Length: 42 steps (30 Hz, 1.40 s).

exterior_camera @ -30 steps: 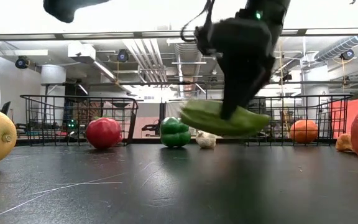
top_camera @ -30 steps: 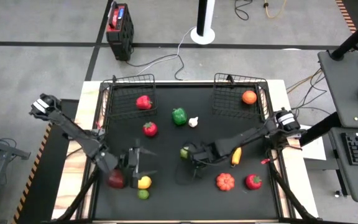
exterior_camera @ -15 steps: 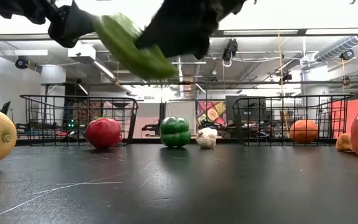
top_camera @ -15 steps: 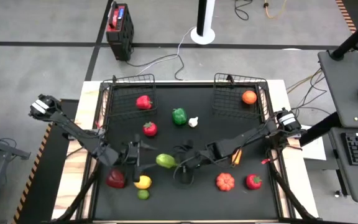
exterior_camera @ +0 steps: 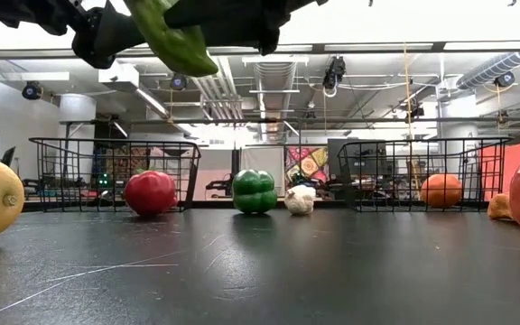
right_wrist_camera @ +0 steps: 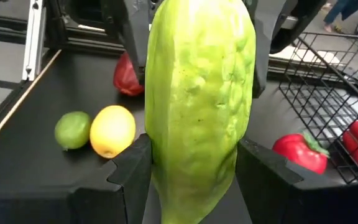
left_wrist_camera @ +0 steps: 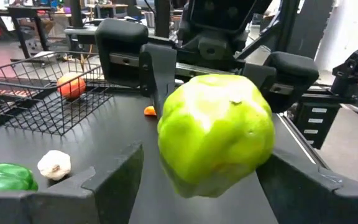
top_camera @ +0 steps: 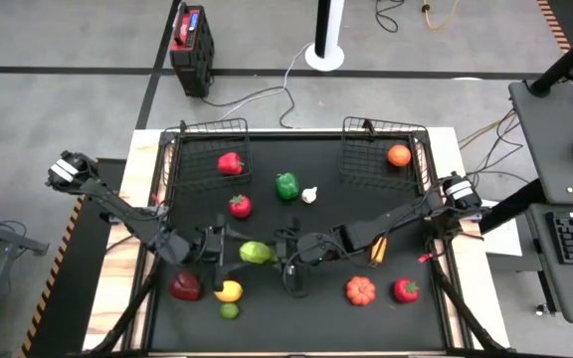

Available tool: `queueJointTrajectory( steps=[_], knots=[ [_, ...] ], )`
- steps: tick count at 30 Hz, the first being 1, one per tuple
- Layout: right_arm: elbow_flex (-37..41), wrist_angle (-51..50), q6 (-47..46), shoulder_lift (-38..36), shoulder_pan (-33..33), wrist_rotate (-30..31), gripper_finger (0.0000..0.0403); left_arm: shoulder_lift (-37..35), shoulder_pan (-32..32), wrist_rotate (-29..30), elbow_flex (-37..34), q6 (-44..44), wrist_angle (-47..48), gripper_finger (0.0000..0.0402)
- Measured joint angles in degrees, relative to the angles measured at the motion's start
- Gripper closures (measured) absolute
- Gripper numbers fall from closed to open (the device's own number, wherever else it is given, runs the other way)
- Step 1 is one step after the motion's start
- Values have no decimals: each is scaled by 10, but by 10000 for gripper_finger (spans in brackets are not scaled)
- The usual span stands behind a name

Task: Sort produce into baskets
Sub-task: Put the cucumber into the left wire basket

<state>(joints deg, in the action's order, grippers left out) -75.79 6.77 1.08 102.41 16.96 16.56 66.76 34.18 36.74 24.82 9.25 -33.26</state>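
Observation:
A long light-green produce piece (top_camera: pixel 255 253) hangs in the air over the table's middle left, between my two grippers. My right gripper (top_camera: pixel 285 251) is shut on it from the right. My left gripper (top_camera: pixel 223 247) is open at its other end, with one finger (left_wrist_camera: pixel 120 177) on each side of that end (left_wrist_camera: pixel 216 140). In the low view the piece (exterior_camera: pixel 174 36) is high above the table. Two wire baskets stand at the far edge: the left one (top_camera: pixel 189 167) holds a red pepper (top_camera: pixel 230 163), the right one (top_camera: pixel 366 169) an orange (top_camera: pixel 398 155). My right gripper pinches the green piece's two long sides (right_wrist_camera: pixel 160 149) between its two fingers (right_wrist_camera: pixel 132 171), near the end toward the table's right. The fingers reach in about level from the right and lie along the piece. The piece is lifted clear of the table. Whether my left gripper's fingers touch the piece, I cannot tell.
Loose on the table are a red tomato (top_camera: pixel 240 206), a green bell pepper (top_camera: pixel 286 185), white garlic (top_camera: pixel 309 195), a red apple (top_camera: pixel 185 286), a lemon (top_camera: pixel 229 290), a lime (top_camera: pixel 229 310), an orange pumpkin (top_camera: pixel 360 290), a red piece (top_camera: pixel 406 290) and a yellow-orange piece (top_camera: pixel 377 249).
My right gripper has lifted the green piece from just above the table and carried it toward the table's left, up to my left gripper. My left gripper has risen a little and now has its open fingers around the piece's near end.

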Motion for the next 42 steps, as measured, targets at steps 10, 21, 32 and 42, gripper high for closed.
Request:
queueJointTrajectory(
  steps=[10, 21, 32, 42],
  knots=[
    [0, -7, 1, 0, -1, 2, 208, 8, -6, 0, 7, -12, -6, 192],
    [-8, -47, -28, -2, -1, 2, 116, 4, -11, 14, 7, -3, -8, 222],
    [-28, -221, -105, -83, -10, -2, 62, -52, -35, 139, 94, 29, 218, 222],
    [-28, -263, -117, -116, -11, 0, 73, -50, -181, 150, 328, 191, 833, 223]
  ],
)
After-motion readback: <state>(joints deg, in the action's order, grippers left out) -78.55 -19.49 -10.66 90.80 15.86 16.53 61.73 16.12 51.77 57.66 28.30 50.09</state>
